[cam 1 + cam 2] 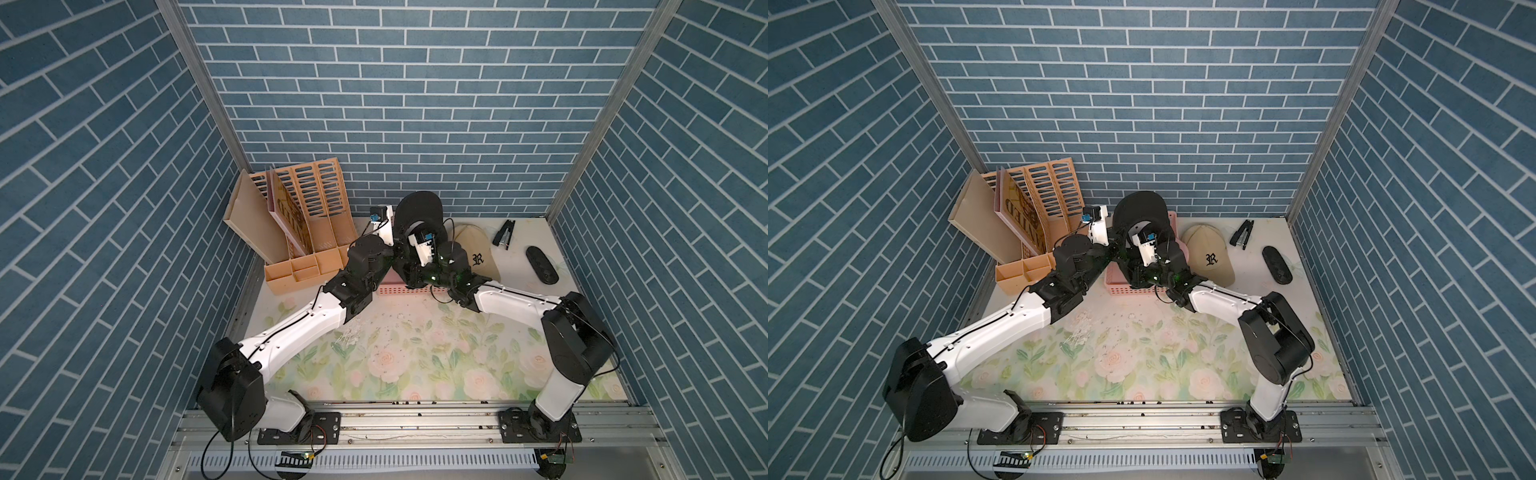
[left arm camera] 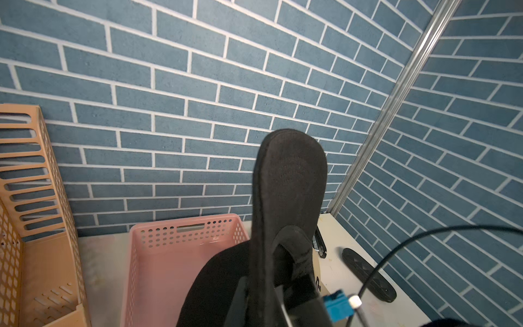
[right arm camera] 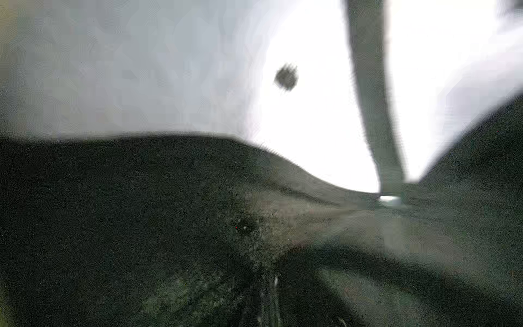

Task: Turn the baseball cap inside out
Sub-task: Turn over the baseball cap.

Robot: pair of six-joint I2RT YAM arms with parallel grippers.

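Rear crowded, front open
Mat's [image 1: 1142, 361] near half lay bare; file rack [image 1: 1038, 199], pink basket [image 1: 1113, 286], raised black cap [image 1: 1140, 207], beige cap [image 1: 1204, 249] blocked rear.

Pink basket [image 2: 169, 254] on the floral counter [image 1: 1142, 365]; tan file rack [image 1: 1038, 195] just left of it, black stapler [image 1: 1242, 235] and dark oval case [image 1: 1276, 264] well right.

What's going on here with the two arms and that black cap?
Both robot arms hold the black cap up over the pink basket at the back of the table. The left gripper is shut on the cap's edge, with the brim pointing upward. The right gripper is shut and pushed up inside the cap, so its grip is hidden. A beige cap lies apart, untouched.
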